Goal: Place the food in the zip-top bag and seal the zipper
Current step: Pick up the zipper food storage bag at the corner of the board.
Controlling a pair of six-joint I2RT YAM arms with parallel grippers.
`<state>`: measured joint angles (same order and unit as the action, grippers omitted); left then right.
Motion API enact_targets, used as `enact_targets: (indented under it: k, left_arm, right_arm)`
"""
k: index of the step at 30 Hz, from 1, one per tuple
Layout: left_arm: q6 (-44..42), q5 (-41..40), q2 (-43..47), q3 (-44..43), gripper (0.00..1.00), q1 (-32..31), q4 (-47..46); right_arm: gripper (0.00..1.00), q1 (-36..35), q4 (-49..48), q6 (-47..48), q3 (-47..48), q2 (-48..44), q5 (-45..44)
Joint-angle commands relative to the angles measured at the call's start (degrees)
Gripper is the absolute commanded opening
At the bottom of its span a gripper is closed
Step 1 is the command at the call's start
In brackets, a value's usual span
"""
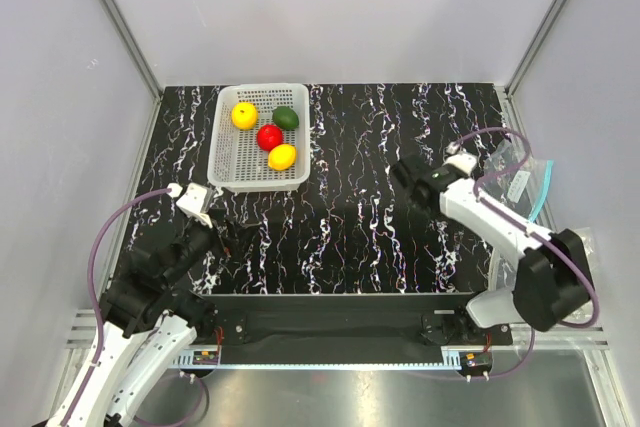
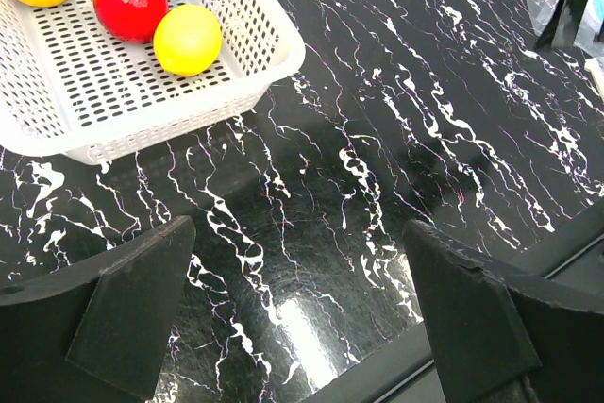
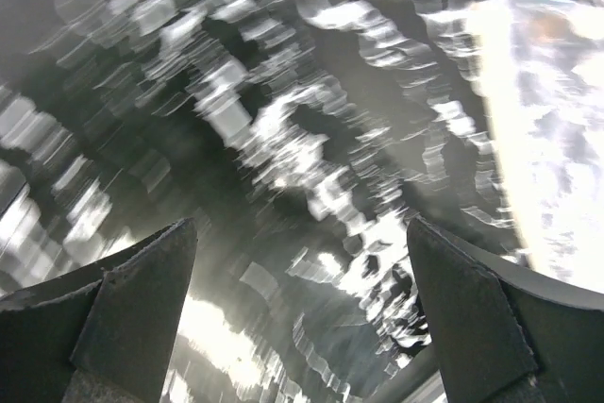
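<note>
The food lies in a white mesh basket (image 1: 222, 152): a yellow fruit (image 1: 244, 115), a dark green one (image 1: 286, 118), a red one (image 1: 269, 137) and a second yellow one (image 1: 282, 157). The left wrist view shows the basket (image 2: 189, 125), the red fruit (image 2: 129, 2) and a yellow fruit (image 2: 187, 40). My left gripper (image 1: 232, 221) (image 2: 297, 261) is open and empty over the table, just near of the basket. My right gripper (image 1: 405, 175) (image 3: 302, 252) is open and empty over the table's right half. I can make out the zip-top bag and its zipper.
Clear plastic bags (image 1: 512, 172), one with a teal-blue strip (image 1: 541, 190), lie at the table's right edge beside my right arm. The right wrist view is blurred, with a pale shape (image 3: 557, 139) at its right. White walls enclose the black marbled table (image 1: 360, 227).
</note>
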<state>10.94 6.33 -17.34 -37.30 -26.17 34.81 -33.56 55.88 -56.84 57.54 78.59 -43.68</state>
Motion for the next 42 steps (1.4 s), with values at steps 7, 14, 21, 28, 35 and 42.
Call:
enact_targets:
  k: [7,14,21,28,35,42]
  left_arm:
    - [-0.5,2.0,0.4,0.3,0.99,0.2,-3.2]
    - [-0.5,2.1,1.0,0.3,0.99,0.1,-3.2]
    - [-0.6,2.2,1.1,0.4,0.99,-0.1,-3.3]
    - [-0.6,2.3,1.1,0.4,0.99,-0.3,-3.2]
    - [-0.6,2.2,1.1,0.4,0.99,-0.4,-3.2]
    - [-0.4,1.8,1.3,0.5,0.99,-0.4,-3.2]
  right_arm:
    - [1.00,23.3,3.3,-5.6,-0.1,3.8,0.5]
    - [1.00,32.5,-1.9,-10.9,-10.9,-6.8,2.6]
    - [1.00,42.2,-1.9,-11.5,-13.0,-10.1,0.4]
    - [1.00,56.1,-13.7,-5.8,-19.6,-9.9,16.2]
    - [0.82,59.8,-19.2,-6.9,-21.8,-4.5,21.6]
    - [0.17,59.8,-17.1,-7.9,-22.2,-10.2,17.8]
